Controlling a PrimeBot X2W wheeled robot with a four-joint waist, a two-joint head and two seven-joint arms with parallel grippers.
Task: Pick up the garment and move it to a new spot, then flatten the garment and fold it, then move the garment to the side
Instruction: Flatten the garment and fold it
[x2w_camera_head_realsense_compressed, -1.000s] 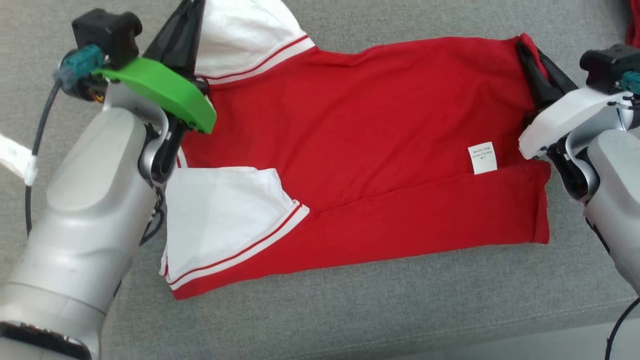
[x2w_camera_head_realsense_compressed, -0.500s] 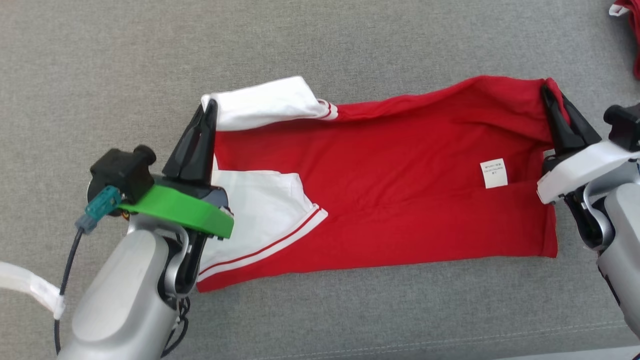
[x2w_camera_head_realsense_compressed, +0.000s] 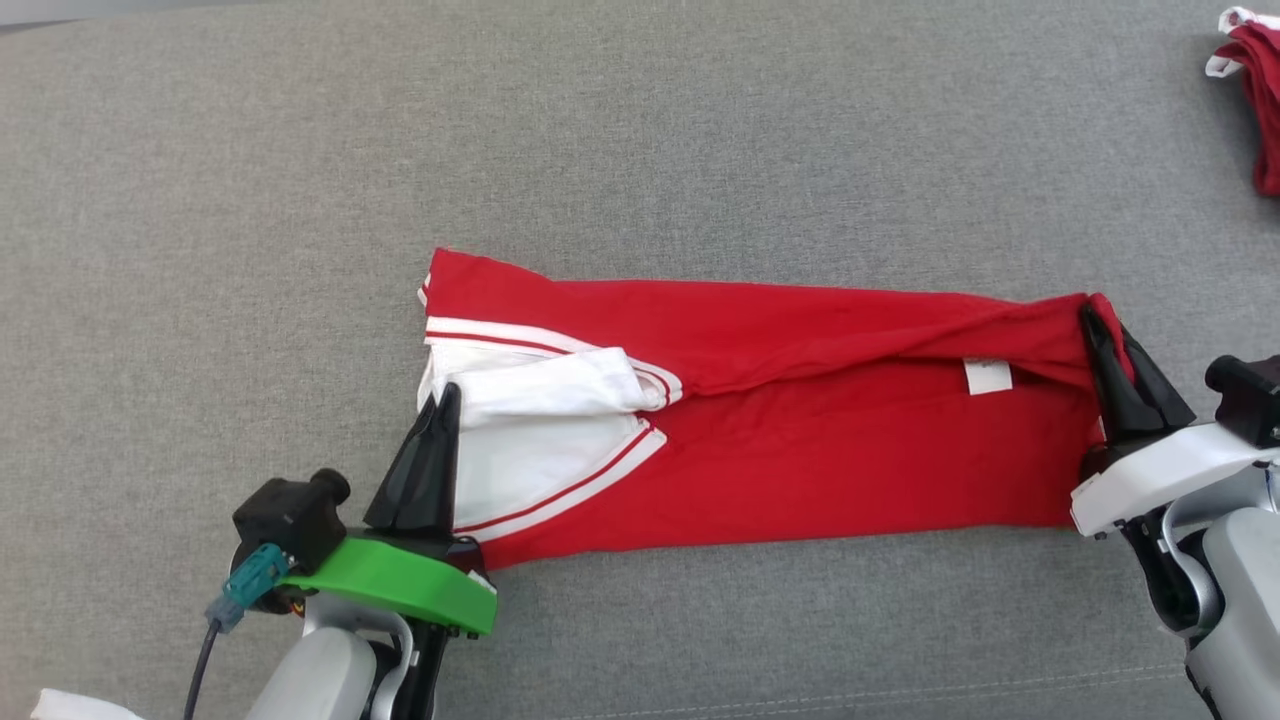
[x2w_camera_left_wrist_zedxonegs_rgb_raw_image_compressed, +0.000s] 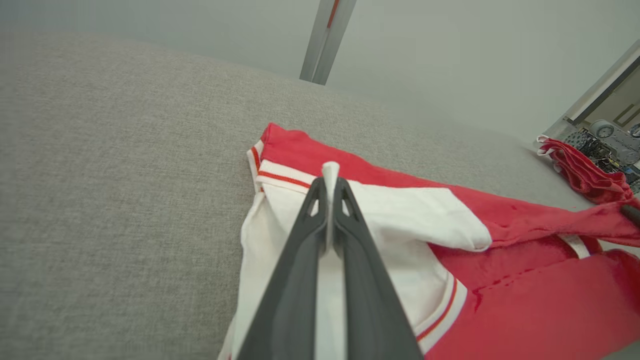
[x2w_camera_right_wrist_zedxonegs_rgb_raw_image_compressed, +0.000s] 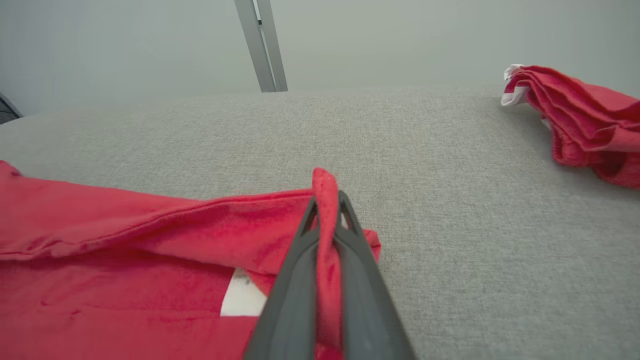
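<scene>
One red shirt (x2w_camera_head_realsense_compressed: 820, 460), folded lengthwise mid-frame; left end effector (x2w_camera_head_realsense_compressed: 447, 395) pinches white sleeve (x2w_camera_head_realsense_compressed: 560, 385), right end effector (x2w_camera_head_realsense_compressed: 1092, 318) red edge (x2w_camera_right_wrist_zedxonegs_rgb_raw_image_compressed: 325, 185).

I can read nothing here. The one thing that carries print is a small white label (x2w_camera_head_realsense_compressed: 988, 376) on the red garment (x2w_camera_head_realsense_compressed: 820, 460), near the end on my right side. In my head view its upper edge sits tucked under a fold of the red cloth, and whatever is printed on it is too small and faint to make out. In my right wrist view the same label shows as a white patch below that fold, with grey smudges along its top that I cannot resolve into letters or numbers.
</scene>
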